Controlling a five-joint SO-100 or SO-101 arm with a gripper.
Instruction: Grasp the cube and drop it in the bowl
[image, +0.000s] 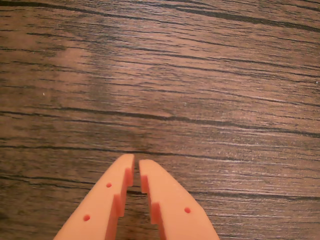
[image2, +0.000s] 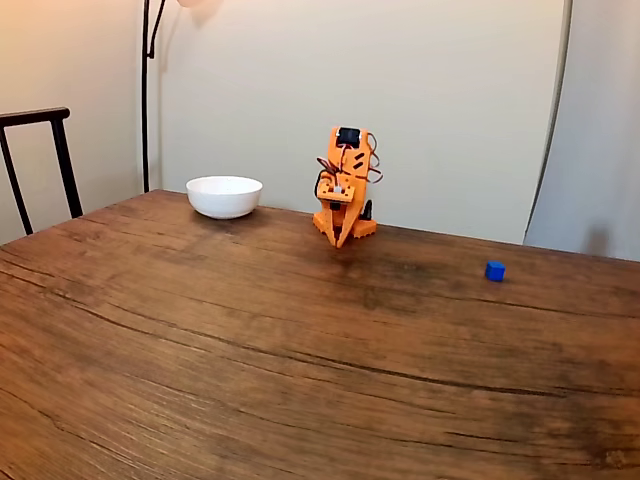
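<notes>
The cube (image2: 495, 270), small and bright blue, sits alone on the dark wood-grain table (image2: 250, 350) toward the right of my fixed view, well apart from everything else; the bowl (image2: 224, 196), white and glossy, stands near the table's far edge at the left of that view, with the folded orange arm (image2: 344, 185) between the two and nearer the bowl; from my remote seat I see the gripper (image2: 340, 243) pointing down at the table just in front of the arm's base, close above the wood; my wrist view shows its two orange fingers (image: 107, 200) rising from the lower edge, tips drawn almost together with only a thin slit between them and nothing held; beneath them lies bare planking streaked with dark grain lines; a pale wall (image2: 400, 90) closes the background of the fixed view, a dark chair back (image2: 40, 150) stands at the far left, and a thin black lamp pole (image2: 146, 90) rises beside it.
</notes>
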